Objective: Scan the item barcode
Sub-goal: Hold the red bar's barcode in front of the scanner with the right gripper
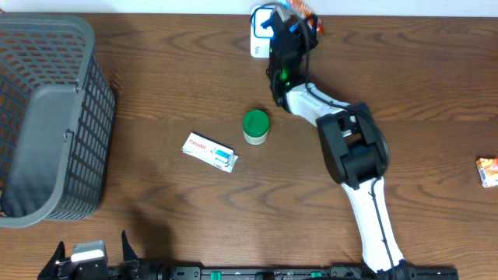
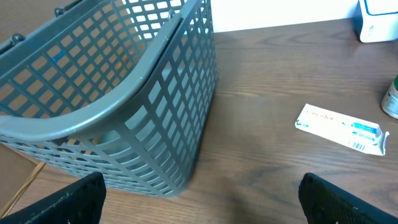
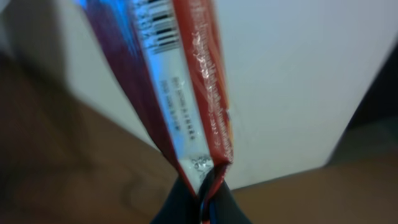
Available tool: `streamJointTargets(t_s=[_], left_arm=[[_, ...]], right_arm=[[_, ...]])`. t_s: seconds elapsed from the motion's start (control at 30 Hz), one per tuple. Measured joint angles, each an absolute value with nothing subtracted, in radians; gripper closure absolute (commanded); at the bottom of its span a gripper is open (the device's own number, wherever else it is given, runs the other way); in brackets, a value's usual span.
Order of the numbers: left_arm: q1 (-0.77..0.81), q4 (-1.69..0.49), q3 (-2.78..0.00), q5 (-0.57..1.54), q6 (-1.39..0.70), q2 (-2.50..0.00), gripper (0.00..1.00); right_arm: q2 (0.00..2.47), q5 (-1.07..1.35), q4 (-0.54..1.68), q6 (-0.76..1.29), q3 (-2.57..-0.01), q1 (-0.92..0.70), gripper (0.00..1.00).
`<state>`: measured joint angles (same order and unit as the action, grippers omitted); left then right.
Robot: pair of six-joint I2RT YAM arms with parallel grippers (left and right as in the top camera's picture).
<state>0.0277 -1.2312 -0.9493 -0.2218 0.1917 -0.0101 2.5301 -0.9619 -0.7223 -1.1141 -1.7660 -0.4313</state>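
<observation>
Right arm is stretched to the far edge of the dark wooden table [image 1: 420, 85]. The right gripper [image 1: 292, 29] is up against the white-and-blue scanner box [image 1: 260, 33]. Its fingers are clamped together on the red-orange foil packet [image 3: 180, 81]; in the right wrist view we see the packet's bottom seam pinched between the two dark fingertips [image 3: 219, 202]. The packet stands up and away from the grip, tilted left. Its white strip with a printed barcode [image 3: 155, 31] faces the camera, with a pale flat surface behind it. From overhead only an orange corner of the packet shows past the gripper, right of the scanner. We can't tell whether packet and scanner touch.

The left gripper [image 1: 91, 253] sits low at the near-left table edge, fingers [image 2: 68, 199] spread wide with nothing between them. It faces the grey plastic lattice basket [image 1: 54, 117] on the table's left side.

Mid-table:
- A small jar with a green lid [image 1: 255, 126], upright.
- A flat white medicine carton with teal markings [image 1: 210, 152] just left of the jar, lying flat, not touching it.

At the far right edge of the table we see a second small orange packet [image 1: 488, 171], well apart from everything else.
</observation>
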Motion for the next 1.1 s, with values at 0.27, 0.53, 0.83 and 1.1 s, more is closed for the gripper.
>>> streamJointTargets(t_s=[0.27, 0.53, 0.83, 1.1], left_arm=[[0.028, -1.231, -0.949, -0.222, 0.192, -0.010, 0.01], [0.028, -1.231, -0.949, -0.222, 0.192, -0.010, 0.01], [0.028, -1.231, -0.949, -0.222, 0.192, -0.010, 0.01], [0.028, -1.231, -0.949, -0.222, 0.192, -0.010, 0.01]], right_arm=[[2.625, -1.004, -0.896, -1.546, -1.764, -0.477, 0.99], [2.625, -0.991, -0.878, -1.745, -1.765, -0.486, 0.99], [2.625, -0.933, -0.803, -1.858, -1.765, -0.482, 0.99], [2.626, -0.927, -0.741, -1.887, -1.765, -0.486, 0.99]])
